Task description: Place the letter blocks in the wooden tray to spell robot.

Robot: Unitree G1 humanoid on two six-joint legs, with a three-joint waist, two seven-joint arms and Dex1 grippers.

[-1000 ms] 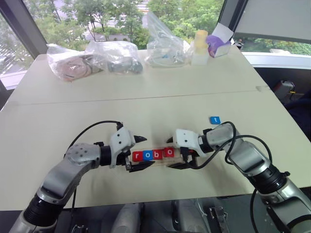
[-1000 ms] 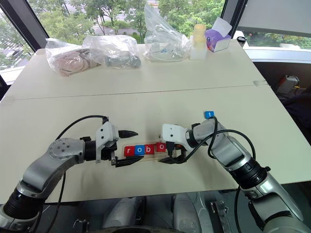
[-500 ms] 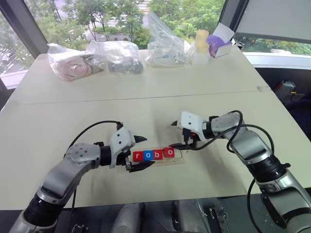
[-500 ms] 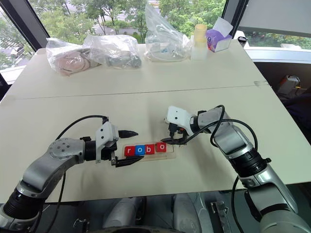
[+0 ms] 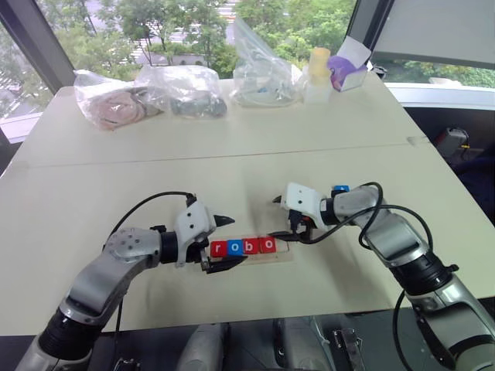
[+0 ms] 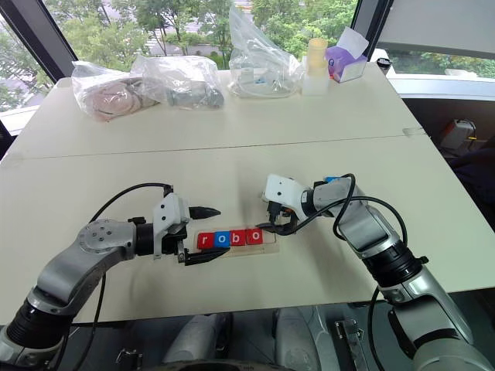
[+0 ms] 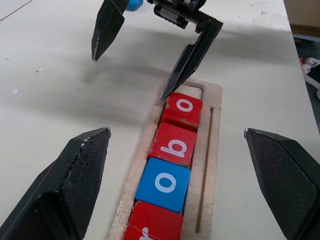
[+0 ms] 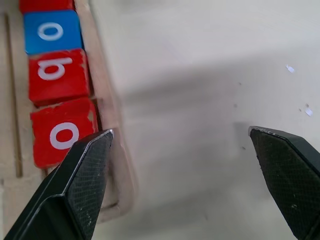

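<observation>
Tray: wooden tray [image 5: 255,251] is my landmark, lying across the table [image 5: 232,154] front between both arms.
Blocks in tray: r, o, b, o [image 7: 182,110] seated in a row from tray's left end; slot at right end empty.
Last block: blue t block [image 5: 341,188] on table beyond tray's right end, partly hidden behind my R arm.
L gripper [image 5: 223,243]: at tray's left end, fingers spread wide, one each side of the tray, holding nothing.
R gripper [image 5: 280,216]: over tray's right end, fingers apart and empty; one tip sits right by the last o, can't tell if touching.
Handling: blocks look light, stiff, chunky, prob smooth-faced, so I expect they slide or tip easily.
Grip plan: I'd pinch t by two opposite side edges, low, letter up.
Risk: nudging seated blocks or the light tray when dropping t in.
</observation>
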